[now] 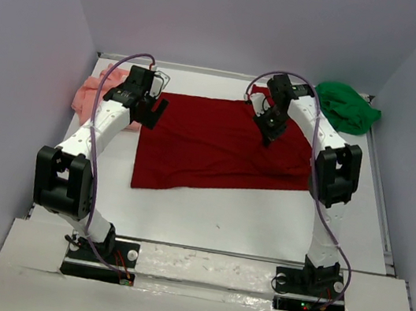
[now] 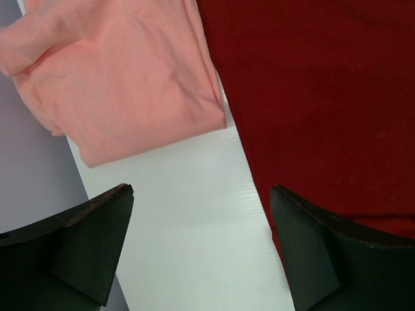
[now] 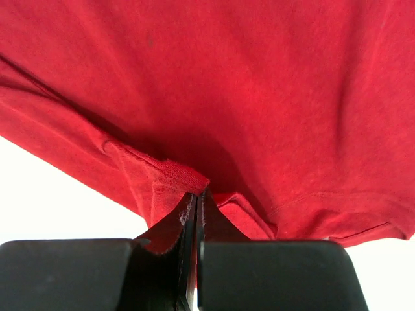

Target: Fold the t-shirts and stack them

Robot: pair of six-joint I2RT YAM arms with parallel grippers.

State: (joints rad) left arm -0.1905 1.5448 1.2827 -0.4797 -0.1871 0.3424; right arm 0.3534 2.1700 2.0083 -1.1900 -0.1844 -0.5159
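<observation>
Currently mid-fold: dark red t-shirt lies spread on the counter. Right tool is pinched on its far-right cloth. Left tool is wide and empty at its left edge, beside the salmon pink t-shirt. Next, left likely needs a matching grasp.

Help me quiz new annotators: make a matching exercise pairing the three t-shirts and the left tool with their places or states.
1 dark red cloth t-shirt
2 salmon pink cloth t-shirt
3 bright green cloth t-shirt
4 left tool

a crumpled, far right corner
b open, holding nothing
c spread in the middle, pinched by right tool
d bunched at far left edge

Pairs: 1-c, 2-d, 3-a, 4-b
</observation>
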